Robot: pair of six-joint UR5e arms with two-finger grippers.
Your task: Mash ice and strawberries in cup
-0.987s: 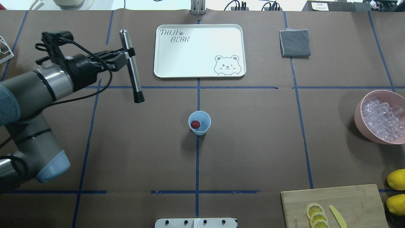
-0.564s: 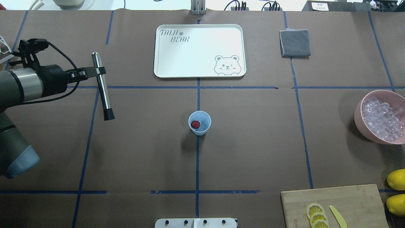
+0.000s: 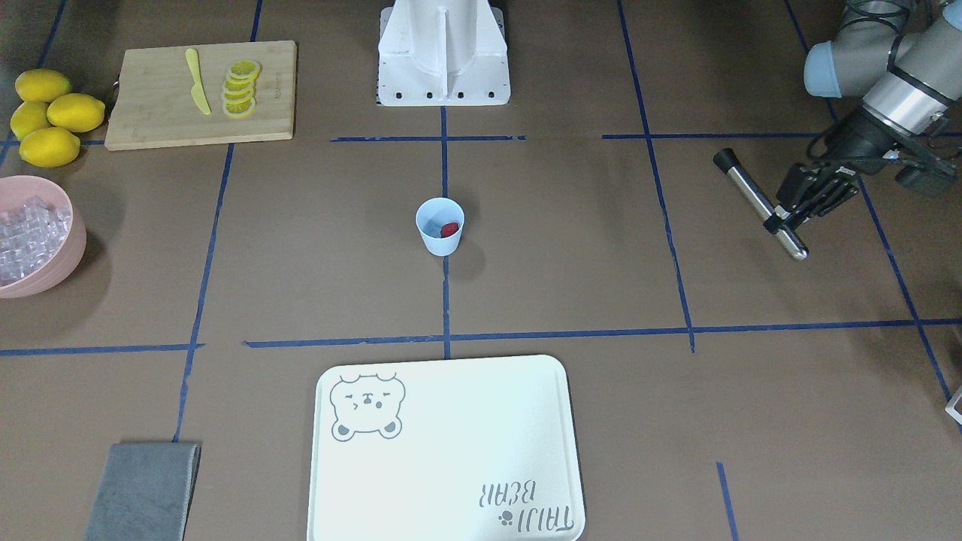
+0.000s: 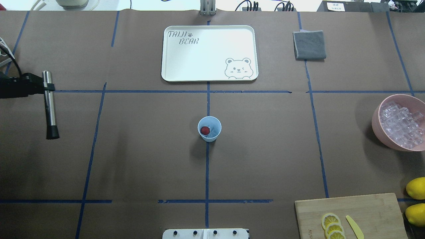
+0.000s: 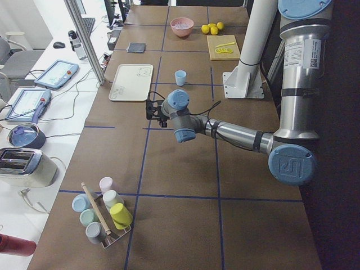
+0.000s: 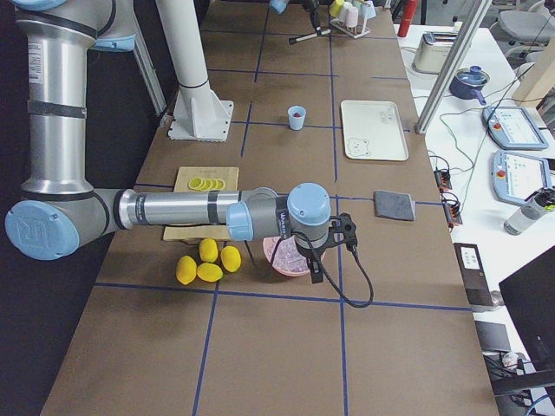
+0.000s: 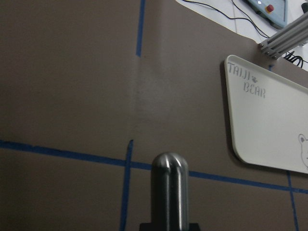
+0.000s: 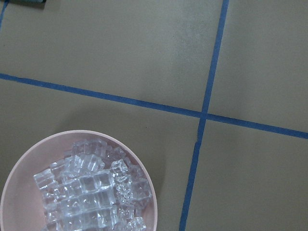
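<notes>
Left gripper [image 4: 48, 87] sits at far left edge of overhead view, mid-height, fingers clamped across a metal muddler [image 4: 50, 108] near its rounded silver end. The rod's black tip points toward bottom of that frame. In front view the pair shows at right, w/ rod tilted and black tip up-left. Left wrist view has only the silver end at bottom centre.

Cup [image 4: 209, 128] stands upright at centre of overhead view on the blue tape line, well apart from muddler. Strawberry [image 4: 205, 130] lies inside it, on cup's left side in that view. Something pale lies beside the berry, too small to tell what.

Right gripper [image 6: 314, 269] shows only in right-side view, above pink bowl [image 4: 377, 124]; its fingers are wide apart. The bowl sits at right edge of overhead view, filled w/ ice [image 4: 400, 124] cubes. Right wrist view looks down on it, lower left.

White tray [image 4: 172, 74] is top centre and grey cloth [image 4: 309, 44] top right. Cutting board [image 4: 365, 209] w/ lemon slices [image 4: 333, 226] and yellow knife [image 4: 354, 226] is bottom right, w/ whole lemons [image 4: 416, 188] at the edge just beside it.
</notes>
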